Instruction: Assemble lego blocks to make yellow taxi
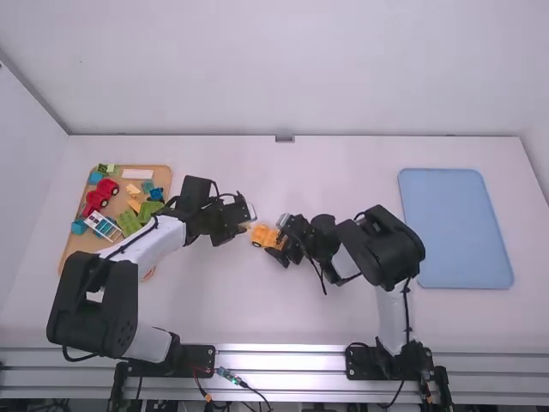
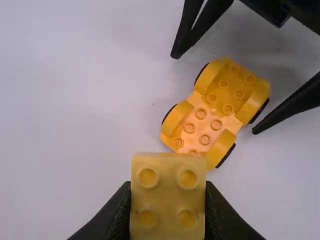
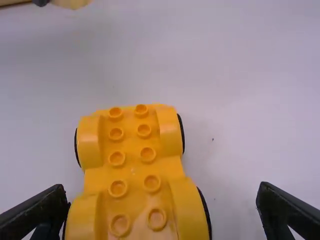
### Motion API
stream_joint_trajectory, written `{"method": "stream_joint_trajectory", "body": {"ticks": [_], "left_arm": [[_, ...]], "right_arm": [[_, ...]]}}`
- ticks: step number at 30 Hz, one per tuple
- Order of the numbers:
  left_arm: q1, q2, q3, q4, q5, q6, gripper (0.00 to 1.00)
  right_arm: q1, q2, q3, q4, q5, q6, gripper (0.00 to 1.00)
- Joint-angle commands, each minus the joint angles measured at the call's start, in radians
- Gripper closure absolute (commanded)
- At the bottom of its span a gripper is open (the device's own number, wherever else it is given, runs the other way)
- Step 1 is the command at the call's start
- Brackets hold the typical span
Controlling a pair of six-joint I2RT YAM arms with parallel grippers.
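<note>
Left end effector (image 1: 248,226) clamps yellow plastic block (image 2: 168,197), underside hidden. Right end effector (image 1: 279,238) gapes empty around yellow plastic car base (image 3: 132,170).

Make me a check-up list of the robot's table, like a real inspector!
Surface: white table, tiny dark specks
Job's things: yellow car base on its wheels, studs up; yellow four-stud block held up
Clutter: mixed blocks on wooden tray; blue tray
Grippers: left gripper, jaws shut on the block; right gripper, jaws open around car base
Cables: black cable along right arm; coloured wires
Surroundings: white wall behind, metal rail in front
</note>
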Motion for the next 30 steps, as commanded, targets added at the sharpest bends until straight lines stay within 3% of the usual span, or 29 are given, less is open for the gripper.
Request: {"method": "stream_joint_trajectory", "body": {"ticks": [1,10,14,16,22,28,30], "left_arm": [[-0.005,0.013,0.016,-0.001,0.011,-0.009,0.98],[-0.005,0.013,0.016,-0.004,0.009,-0.009,0.98],[-0.005,0.013,0.016,-0.011,0.007,-0.009,0.98],[-0.005,0.013,0.016,-0.012,0.007,-0.008,0.98],[-0.005,0.013,0.016,-0.01,0.008,-0.008,0.98],[-0.006,0.013,0.016,-0.015,0.011,-0.009,0.98],[-0.007,0.013,0.016,-0.02,0.011,-0.009,0.98]], "right_arm": [[0.004,0.045,0.006,0.044,-0.034,0.014,0.01],[0.039,0.134,0.057,0.093,-0.043,0.011,0.0],[0.024,0.135,0.047,0.108,-0.098,-0.04,0.07],[0.011,0.135,0.029,0.138,-0.116,-0.061,0.11],[-0.035,0.135,-0.027,0.2,-0.145,-0.12,0.44],[-0.08,0.135,-0.031,0.196,-0.259,-0.145,0.57],[-0.104,0.135,-0.018,0.155,-0.28,-0.152,0.56]]}}
